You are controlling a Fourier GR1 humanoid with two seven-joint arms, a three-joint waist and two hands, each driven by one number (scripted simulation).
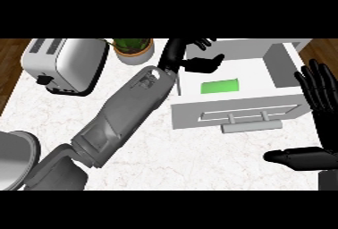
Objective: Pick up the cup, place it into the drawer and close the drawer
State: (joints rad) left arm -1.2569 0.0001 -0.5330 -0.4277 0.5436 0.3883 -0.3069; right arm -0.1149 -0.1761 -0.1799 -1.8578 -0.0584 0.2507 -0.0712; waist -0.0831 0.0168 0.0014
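Fingers [206, 43] of left hand [198, 62] spread, empty, over boxy white drawer [231, 117], flat green cup [220, 86] inside.

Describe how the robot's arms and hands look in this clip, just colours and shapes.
The left forearm is a long grey shell of boxy, faceted panels with seams, narrowing to a black wrist. The left hand is glossy black with slender fingers and a thumb. The right hand is the same black, with long, segmented fingers and a thick thumb. No cables show.

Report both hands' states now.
Left hand: open over the white drawer, holding nothing visible.
Right hand: open, resting at right edge.
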